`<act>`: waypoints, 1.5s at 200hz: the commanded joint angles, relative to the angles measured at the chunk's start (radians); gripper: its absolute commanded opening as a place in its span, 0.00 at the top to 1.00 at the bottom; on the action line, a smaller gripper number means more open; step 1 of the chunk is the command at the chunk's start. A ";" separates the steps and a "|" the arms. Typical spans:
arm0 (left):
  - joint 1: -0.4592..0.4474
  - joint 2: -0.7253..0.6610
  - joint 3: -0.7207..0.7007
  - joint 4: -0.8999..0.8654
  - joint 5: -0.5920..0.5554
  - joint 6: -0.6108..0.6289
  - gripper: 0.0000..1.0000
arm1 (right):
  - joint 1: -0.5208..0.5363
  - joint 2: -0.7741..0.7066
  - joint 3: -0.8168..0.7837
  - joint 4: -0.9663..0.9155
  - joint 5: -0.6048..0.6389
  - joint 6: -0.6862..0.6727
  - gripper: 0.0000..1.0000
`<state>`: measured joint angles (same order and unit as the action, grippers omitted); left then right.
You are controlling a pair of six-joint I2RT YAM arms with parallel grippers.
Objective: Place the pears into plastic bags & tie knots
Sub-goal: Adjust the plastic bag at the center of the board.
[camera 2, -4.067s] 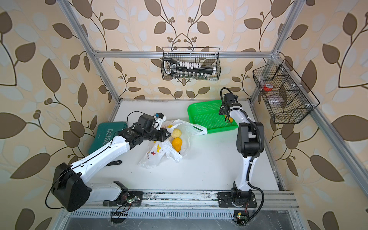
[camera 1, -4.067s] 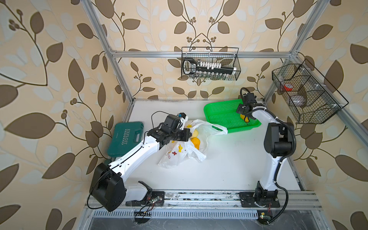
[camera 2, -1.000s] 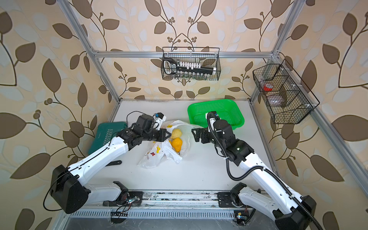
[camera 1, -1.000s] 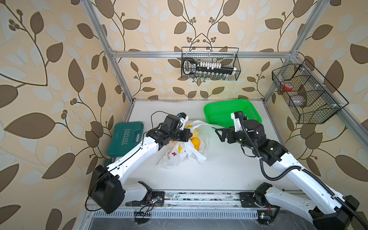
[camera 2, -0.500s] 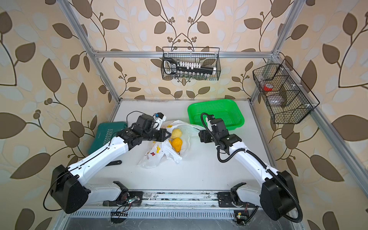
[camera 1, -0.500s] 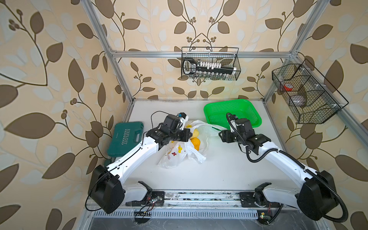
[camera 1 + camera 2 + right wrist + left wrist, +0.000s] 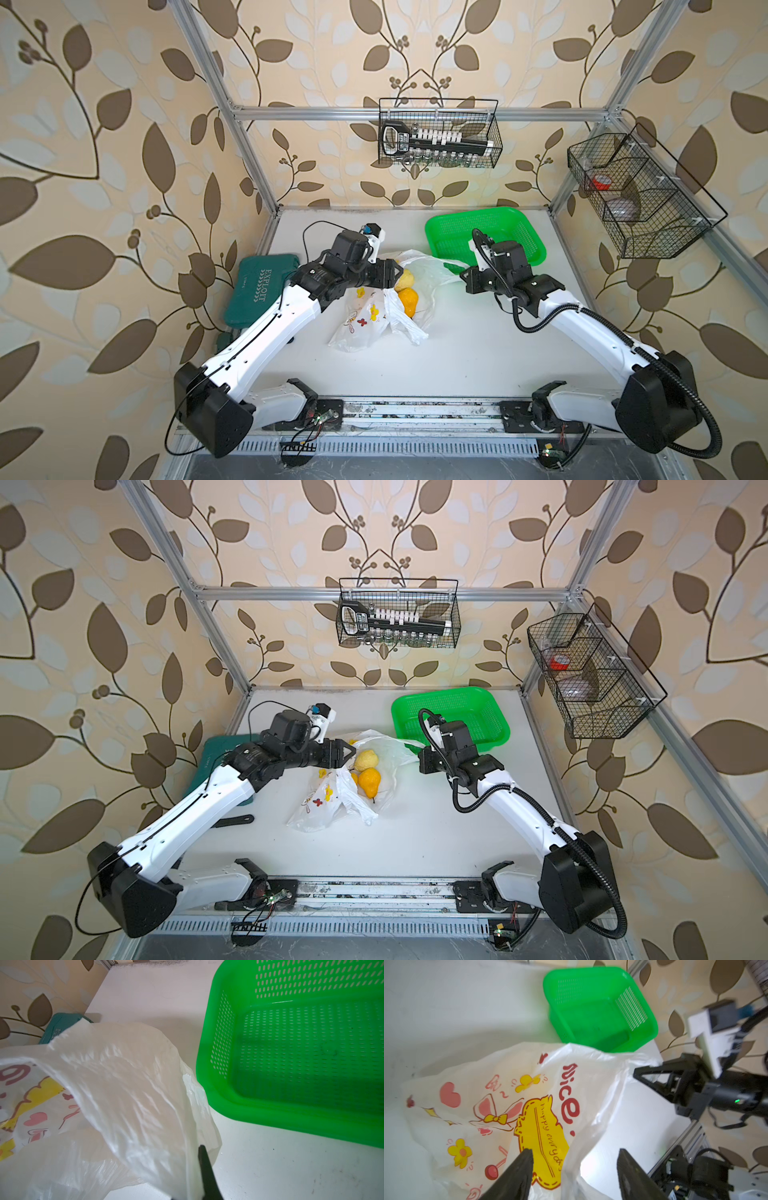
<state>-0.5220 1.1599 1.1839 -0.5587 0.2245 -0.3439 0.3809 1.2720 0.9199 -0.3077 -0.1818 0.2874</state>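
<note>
Near the middle of the white bench point(image 7: 457, 357), a thin translucent white plastic bag point(image 7: 361, 322) printed with cartoon flowers lay crumpled, its mouth facing 1 o'clock. A small pale yellow pear point(image 7: 405, 279) and a small orange pear point(image 7: 409, 302) sat inside that mouth; any others were hidden. At the bag's 2 o'clock the green perforated plastic basket point(image 7: 511, 226) stood empty, so loading looked finished or nearly so. The left tool point(image 7: 575, 1151), at the bag's 10 o'clock, had its jaws apart over the printed film, gripping nothing. The right tool point(image 7: 636, 1072), at 3 o'clock, was pinched closed on the bag's plain rim. No knot showed; the handles had yet to be gathered and tied.
</note>
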 commanded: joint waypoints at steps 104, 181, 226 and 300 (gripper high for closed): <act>-0.518 -0.188 -0.181 -0.153 -0.331 -0.555 0.25 | -0.005 0.072 0.054 -0.011 0.007 0.045 1.00; -0.567 -0.023 -0.164 -0.003 -0.442 -0.573 0.24 | -0.005 0.053 0.046 -0.008 0.008 0.039 1.00; -0.566 0.020 -0.161 0.043 -0.430 -0.570 0.64 | -0.005 0.041 0.073 -0.041 0.004 0.032 1.00; -0.250 -0.130 0.180 -0.089 -0.367 -0.264 1.00 | 0.002 -0.114 0.467 -0.399 -0.008 0.074 1.00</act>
<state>-0.9447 1.1103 1.2404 -0.6308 -0.2157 -0.7547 0.3794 1.2201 1.2304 -0.5495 -0.1886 0.3401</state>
